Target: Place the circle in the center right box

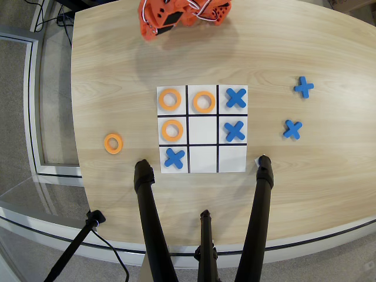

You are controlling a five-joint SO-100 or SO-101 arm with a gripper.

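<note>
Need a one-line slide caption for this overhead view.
Tic-tac-toe board on a wooden table: an orange ring sits in the middle-row left cell, one spare ring lies off-board, arm retracted at top.

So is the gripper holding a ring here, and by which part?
Nothing seems held: the arm sits folded at the top edge, its fingertips not distinguishable. All four orange rings lie flat, one in the middle-left cell.

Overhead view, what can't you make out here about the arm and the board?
- Arm: cut off by the top edge; only an orange part with wires shows.
- Claw: can't be made out, so open or shut is unknown.
- Board: its bottom corners are just clear of the two black tripod legs.
- Third leg: its upper end runs off the bottom edge.
- Ring in the middle row, picture-left cell: it lies flat.
</note>
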